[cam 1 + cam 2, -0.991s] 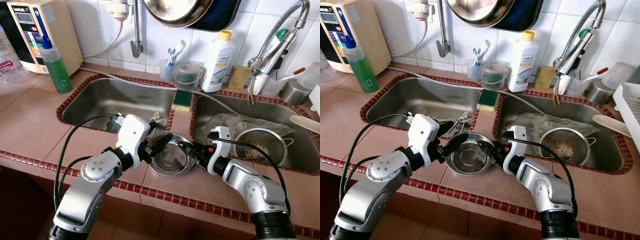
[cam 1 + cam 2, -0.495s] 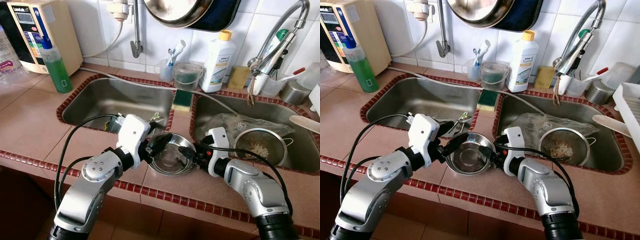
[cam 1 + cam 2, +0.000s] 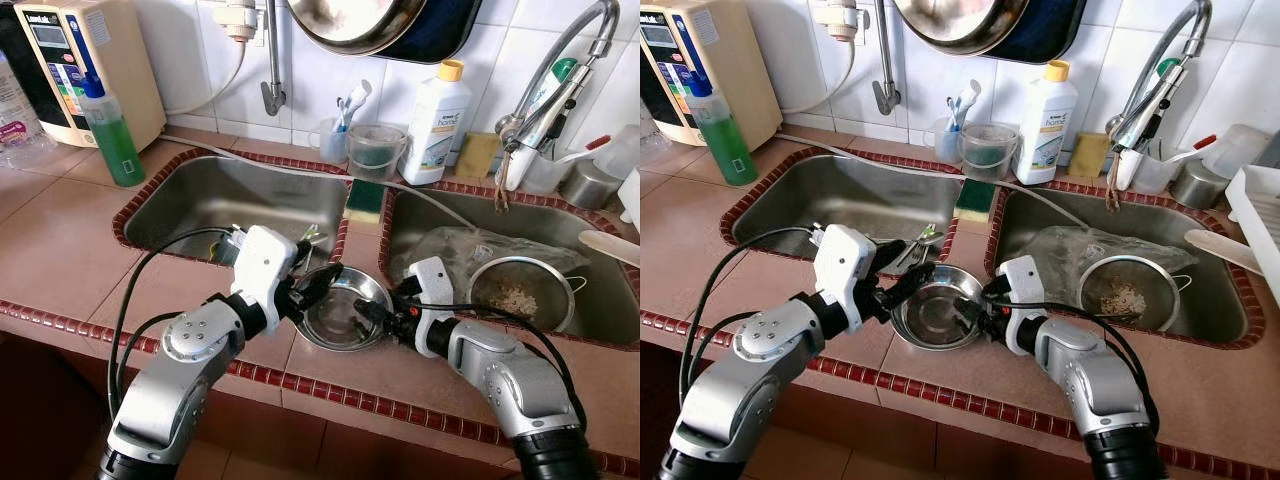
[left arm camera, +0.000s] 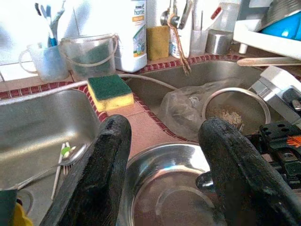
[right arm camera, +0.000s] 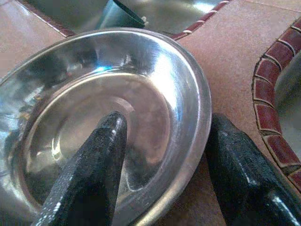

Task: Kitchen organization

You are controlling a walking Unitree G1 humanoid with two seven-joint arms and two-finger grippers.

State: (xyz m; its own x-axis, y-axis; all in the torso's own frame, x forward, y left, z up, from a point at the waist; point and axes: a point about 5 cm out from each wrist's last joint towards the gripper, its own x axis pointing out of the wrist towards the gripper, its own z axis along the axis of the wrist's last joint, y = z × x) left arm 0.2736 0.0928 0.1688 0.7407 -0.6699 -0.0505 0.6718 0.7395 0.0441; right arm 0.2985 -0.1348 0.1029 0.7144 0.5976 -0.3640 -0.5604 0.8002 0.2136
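- a steel bowl (image 3: 343, 312) sits on the tiled counter (image 3: 60, 260), on the strip between the left sink (image 3: 215, 200) and the right sink (image 3: 600, 290).
- the right gripper (image 5: 160, 155) straddles the bowl's rim, one finger inside and one outside, with a gap on both sides.
- the left gripper (image 4: 164, 155) hovers at the bowl's other side, fingers spread wide, holding nothing.
- a strainer (image 3: 520, 290) and a plastic bag (image 3: 450, 245) lie in the right sink; a green and yellow sponge (image 4: 109, 92) rests on the divider.
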